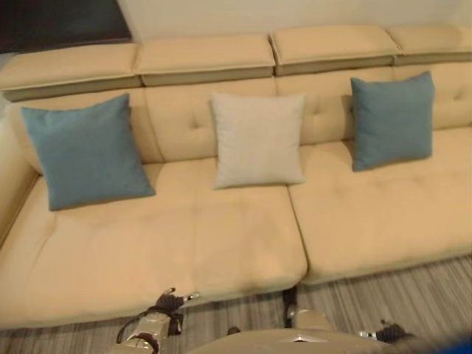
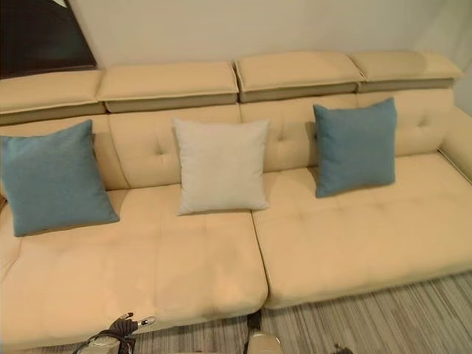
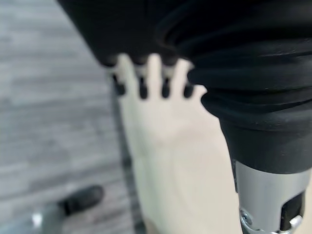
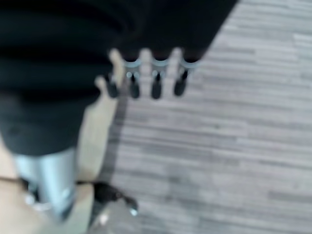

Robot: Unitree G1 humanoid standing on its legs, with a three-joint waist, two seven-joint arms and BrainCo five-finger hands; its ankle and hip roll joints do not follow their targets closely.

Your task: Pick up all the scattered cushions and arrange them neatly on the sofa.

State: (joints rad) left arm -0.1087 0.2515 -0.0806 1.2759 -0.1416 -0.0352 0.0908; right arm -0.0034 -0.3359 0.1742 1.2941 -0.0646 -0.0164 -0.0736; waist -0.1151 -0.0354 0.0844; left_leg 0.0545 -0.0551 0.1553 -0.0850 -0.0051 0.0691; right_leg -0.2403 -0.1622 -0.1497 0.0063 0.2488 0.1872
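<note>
The left hand (image 1: pixel 171 303) shows at the bottom edge of the left eye view, left of centre, its dark cover up and a silver fingertip poking right. In its wrist view its fingers (image 3: pixel 142 87) hang short, relaxed and empty. The right hand (image 1: pixel 389 333) sits in the lower right corner; its fingers (image 4: pixel 156 87) hang in a loose row, holding nothing.

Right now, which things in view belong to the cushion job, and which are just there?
Job:
left blue cushion
white cushion
right blue cushion
sofa
All three cushions stand against the backrest.

Just there:
striped floor
dark panel behind the sofa
</note>
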